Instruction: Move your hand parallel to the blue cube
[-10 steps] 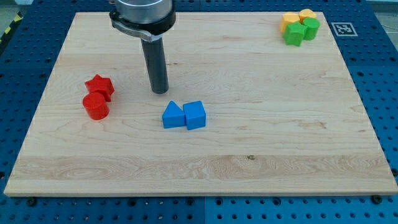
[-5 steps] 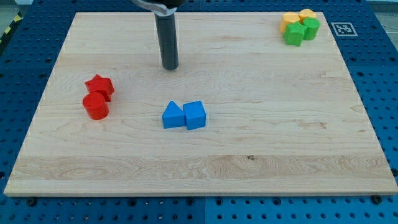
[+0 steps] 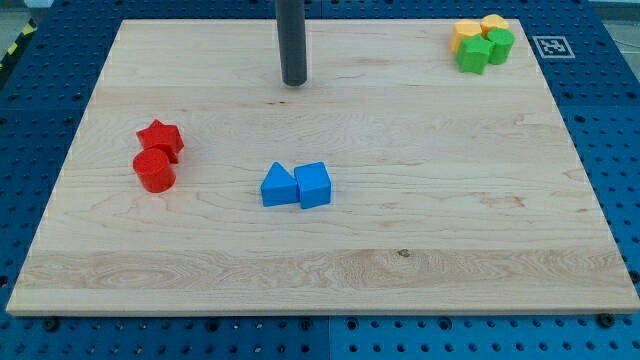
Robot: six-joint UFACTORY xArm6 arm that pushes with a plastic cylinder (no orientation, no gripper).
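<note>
The end effector here is only a straight dark rod, so there is nothing on it to spread or pinch; my tip (image 3: pixel 293 83) rests on the table (image 3: pixel 450 200) near the view's top, a little left of centre, touching no block. The blue cube (image 3: pixel 313 185) lies well below it toward the view's bottom, about mid-table and slightly to the right of the tip's line, with a blue triangular block (image 3: pixel 278 186) pressed against its left side.

I'd judge this to be the positioning step: the tip stands apart from the cube and roughly up the table from it. The next move seems to call for lining up alongside the cube without nudging it or its neighbour, so any approach should keep clear of the pair.

The cube sits turned a little, one flat side facing nearly straight to the view's bottom. Being a cube, it has no real long axis; the blue pair together runs left to right.

A red star-like block (image 3: pixel 160 136) and a red cylinder (image 3: pixel 154 170) sit at the left, and yellow blocks (image 3: pixel 478 28) and green blocks (image 3: pixel 484 49) cluster in the top right corner.
</note>
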